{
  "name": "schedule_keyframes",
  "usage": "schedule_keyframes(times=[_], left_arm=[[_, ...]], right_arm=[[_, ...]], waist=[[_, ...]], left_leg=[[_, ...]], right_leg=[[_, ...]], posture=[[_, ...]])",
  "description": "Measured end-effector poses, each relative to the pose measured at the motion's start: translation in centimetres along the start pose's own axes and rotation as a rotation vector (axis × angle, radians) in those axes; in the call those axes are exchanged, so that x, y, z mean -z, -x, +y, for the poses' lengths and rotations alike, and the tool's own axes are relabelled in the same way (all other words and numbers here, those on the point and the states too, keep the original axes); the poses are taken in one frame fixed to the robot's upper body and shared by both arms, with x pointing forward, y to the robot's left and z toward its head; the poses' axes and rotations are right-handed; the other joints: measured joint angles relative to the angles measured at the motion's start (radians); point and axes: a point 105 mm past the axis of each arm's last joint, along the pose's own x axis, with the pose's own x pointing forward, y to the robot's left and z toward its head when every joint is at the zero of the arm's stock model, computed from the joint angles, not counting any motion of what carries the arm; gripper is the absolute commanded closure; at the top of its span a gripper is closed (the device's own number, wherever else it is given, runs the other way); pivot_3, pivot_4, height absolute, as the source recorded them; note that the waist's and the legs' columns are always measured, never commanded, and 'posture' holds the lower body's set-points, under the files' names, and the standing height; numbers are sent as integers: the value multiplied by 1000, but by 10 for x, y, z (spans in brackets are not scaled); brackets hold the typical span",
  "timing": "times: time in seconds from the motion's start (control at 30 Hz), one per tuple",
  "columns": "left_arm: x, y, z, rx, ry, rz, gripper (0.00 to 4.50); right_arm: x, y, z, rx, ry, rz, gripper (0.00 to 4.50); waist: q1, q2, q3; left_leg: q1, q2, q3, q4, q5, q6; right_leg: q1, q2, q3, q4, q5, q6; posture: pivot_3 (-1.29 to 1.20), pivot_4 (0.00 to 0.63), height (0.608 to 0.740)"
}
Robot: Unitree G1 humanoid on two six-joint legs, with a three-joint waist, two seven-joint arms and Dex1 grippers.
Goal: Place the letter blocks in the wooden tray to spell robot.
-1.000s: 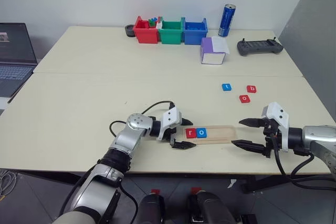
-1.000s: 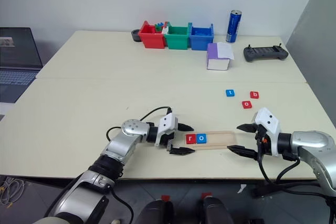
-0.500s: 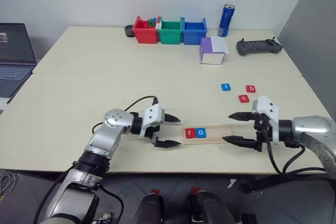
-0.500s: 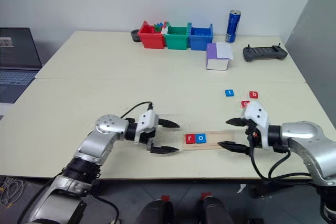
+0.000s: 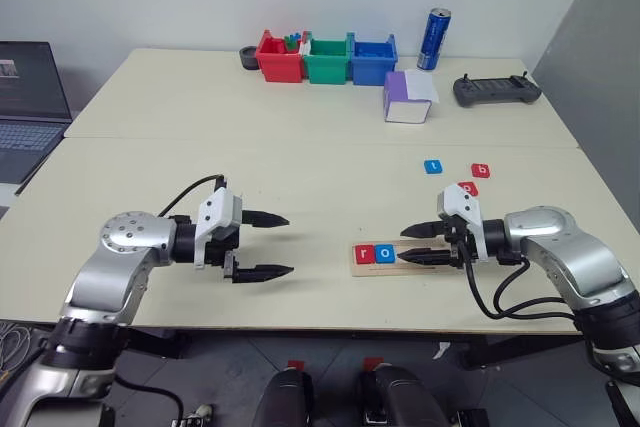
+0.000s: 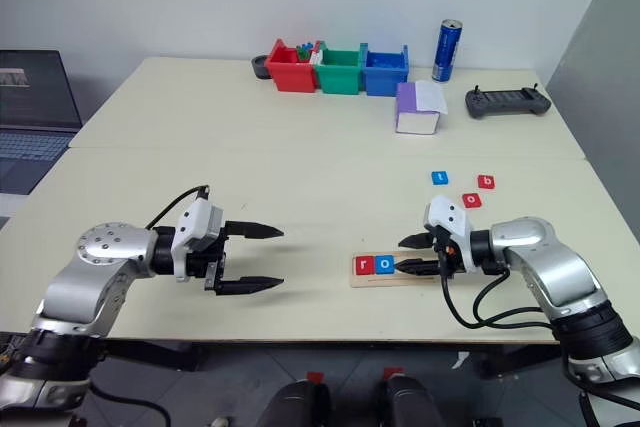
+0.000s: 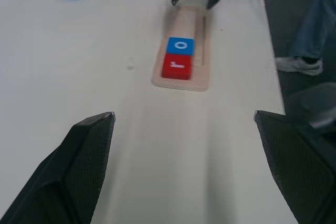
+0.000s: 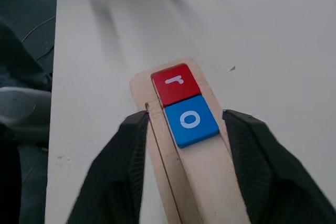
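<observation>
Where walls (grey) meet — cream table (image 5: 300, 147), laptop (image 5: 30, 107)

Head cameras overlook the table (image 5: 300, 157); wrist cameras face the wooden tray (image 8: 199, 182).

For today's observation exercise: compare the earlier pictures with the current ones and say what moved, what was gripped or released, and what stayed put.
The left gripper drew back from the wooden tray, jaws open and empty. The right gripper slid in along the tray and narrowed its jaws above it, around nothing. The red r block and blue o block stayed in the tray; the three loose blocks stayed on the table.
</observation>
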Motion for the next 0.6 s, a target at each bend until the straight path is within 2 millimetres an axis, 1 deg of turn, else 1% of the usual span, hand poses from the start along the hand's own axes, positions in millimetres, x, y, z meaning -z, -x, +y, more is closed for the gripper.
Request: schedule_keyframes(times=[0.1, 0.13, 0.3, 0.47, 0.53, 0.6], left_arm=[[1, 1, -5, 6, 11, 9, 0], [1, 1, -5, 4, 15, 9, 0], [0, -1, -6, -8, 7, 10, 0], [1, -2, -6, -20, 7, 8, 0], [1, -2, -6, -21, 7, 8, 0], [1, -3, -6, -20, 8, 8, 0]], right_arm=[[3, -7, 1, -35, 12, 10, 4381], [3, -9, 0, -38, 15, 12, 4475], [10, -13, -4, -40, 29, 35, 4475], [8, -14, -3, -54, 32, 23, 4475], [4, -12, -4, -45, 26, 6, 4475], [-5, -6, -13, 9, -6, -41, 4110]], waist=[[1, 0, 0], [0, 0, 0], [1, 0, 0], [1, 0, 0], [1, 0, 0], [0, 0, 0]], left_leg=[[1, 0, 0, 0, 0, 0], [1, 0, 0, 0, 0, 0], [0, 0, 0, 0, 0, 0], [1, 0, 0, 0, 0, 0], [1, 0, 0, 0, 0, 0], [1, 0, 1, 0, 0, 0]], right_leg=[[0, 0, 0, 1, 0, 0], [0, 0, 0, 2, 0, 0], [0, 0, 0, 2, 0, 0], [0, 0, 0, 2, 0, 0], [0, 0, 0, 2, 0, 0], [0, 0, 0, 2, 0, 0]], posture=[[0, 150, 740], [0, 150, 740], [0, 150, 740], [0, 150, 740], [0, 150, 740], [0, 150, 740]])
